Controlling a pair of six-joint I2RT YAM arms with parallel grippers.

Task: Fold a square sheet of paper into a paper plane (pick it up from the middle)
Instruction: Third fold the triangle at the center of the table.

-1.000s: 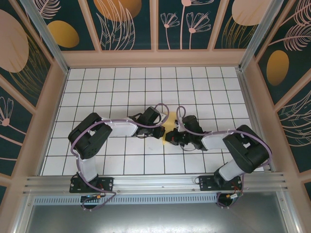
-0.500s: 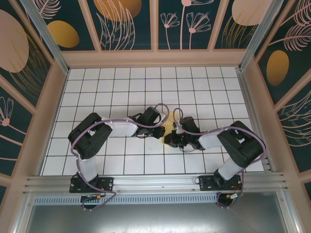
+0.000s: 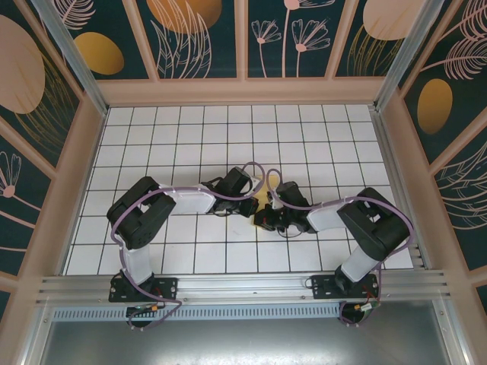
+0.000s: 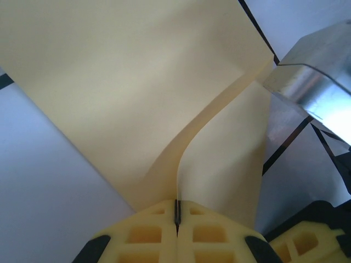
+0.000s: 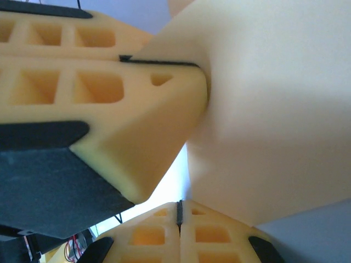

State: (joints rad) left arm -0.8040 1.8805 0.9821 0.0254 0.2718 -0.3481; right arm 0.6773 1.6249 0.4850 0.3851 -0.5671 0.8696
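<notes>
Mid-table, between the two wrists: the square sheet of paper [image 4: 137, 82], pale yellow, resting on the tiles, partly raised and bent into a curving flap. Pinched along one edge by the left gripper [image 4: 176, 205], fingers pressed flat together, the paper running straight into the seam. Head to head with it, just beside, the right gripper [image 5: 179, 204], also closed all the way. Reaches the sheet's lower edge at its tips, yet cannot tell whether any paper sits inside that seam.

Crowding the sheet: the yellow ribbed fingers [image 5: 109, 87] of the left gripper, looming large in the right wrist view, and a blurred bright metal piece [image 4: 310, 82] at the upper right of the left wrist view.

Elbows of the left arm [image 3: 144, 213] and right arm [image 3: 377, 228] folded back toward the near aluminium rail [image 3: 243, 287]. Open white grid table [image 3: 228, 137] beyond the wrists, up to the far wall panels [image 3: 198, 38] painted with leaves and orange discs. Hemmed at left and right by slanting side walls.
</notes>
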